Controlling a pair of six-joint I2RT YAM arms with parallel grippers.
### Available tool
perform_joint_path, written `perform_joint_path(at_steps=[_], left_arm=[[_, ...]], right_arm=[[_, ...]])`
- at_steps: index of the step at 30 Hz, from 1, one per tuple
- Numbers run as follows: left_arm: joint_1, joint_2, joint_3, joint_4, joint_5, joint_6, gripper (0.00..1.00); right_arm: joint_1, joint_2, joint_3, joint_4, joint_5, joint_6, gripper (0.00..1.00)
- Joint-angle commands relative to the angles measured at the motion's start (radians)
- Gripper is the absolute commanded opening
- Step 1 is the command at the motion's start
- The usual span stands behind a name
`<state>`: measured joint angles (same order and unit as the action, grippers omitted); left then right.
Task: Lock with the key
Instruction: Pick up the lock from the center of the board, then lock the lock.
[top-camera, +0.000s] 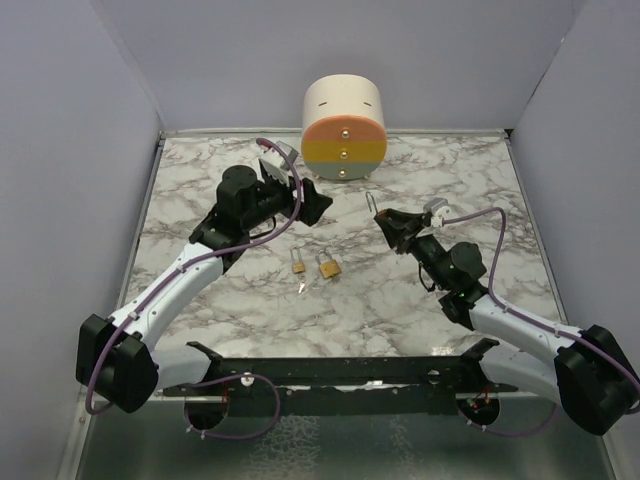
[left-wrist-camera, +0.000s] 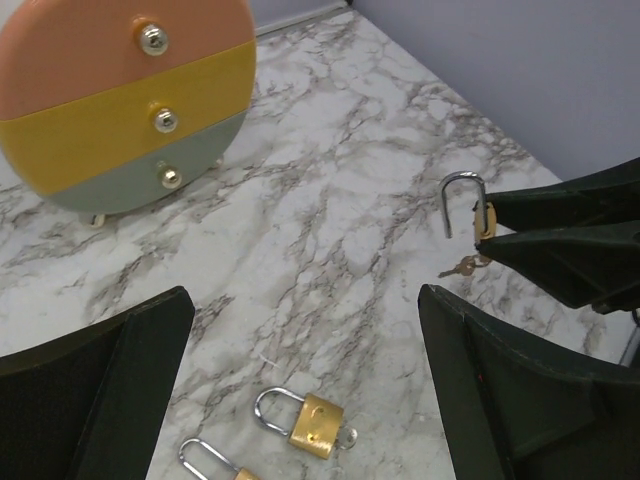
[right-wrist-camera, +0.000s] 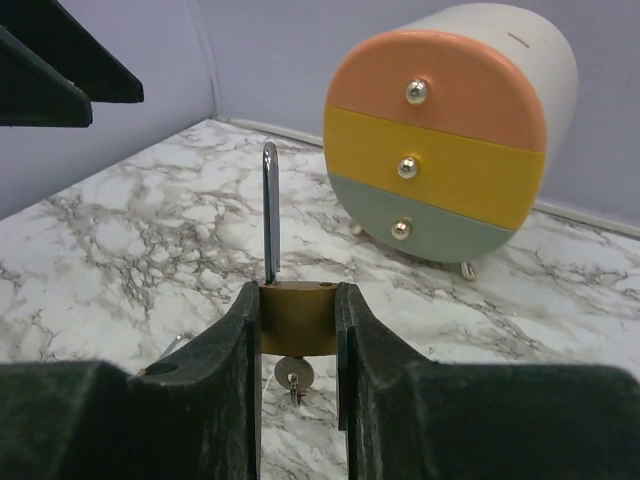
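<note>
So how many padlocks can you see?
3. One padlock and a second padlock lie side by side in the middle of the table. The third padlock is held in the right gripper, shackle up, a key in its underside. None seems hidden.

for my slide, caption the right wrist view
Right gripper clamps a brass padlock, shackle up, key hanging below, striped drawer cabinet behind.
</note>
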<state>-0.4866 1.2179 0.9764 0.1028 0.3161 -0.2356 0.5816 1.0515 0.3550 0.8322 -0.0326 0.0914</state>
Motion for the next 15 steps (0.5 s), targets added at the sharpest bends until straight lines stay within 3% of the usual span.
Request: perform_joint_path(at_steps=[1, 5, 11, 13, 15], left_arm=[[-0.024, 0.000, 0.010, 0.114, 0.124, -0.110, 0.98], [-0.066, 0.006, 0.014, 0.183, 0.190, -0.167, 0.87], [-0.153, 0.025, 0.051, 0.171, 0.243, -0.161, 0.80], [-0.175, 0.030, 0.049, 0.165, 0.266, -0.134, 0.69], [-0.183, 0.031, 0.040, 0.154, 0.253, -0.118, 0.51]], right_arm=[[0.004, -0.020, 0.008, 0.108, -0.045, -0.050, 0.01], [0.005, -0.026, 0.002, 0.108, -0.045, -0.056, 0.01], [0.004, -0.036, -0.006, 0.114, -0.046, -0.045, 0.01], [0.005, -0.042, -0.002, 0.108, -0.055, -0.038, 0.01], [0.005, -0.050, -0.001, 0.100, -0.063, -0.029, 0.01]])
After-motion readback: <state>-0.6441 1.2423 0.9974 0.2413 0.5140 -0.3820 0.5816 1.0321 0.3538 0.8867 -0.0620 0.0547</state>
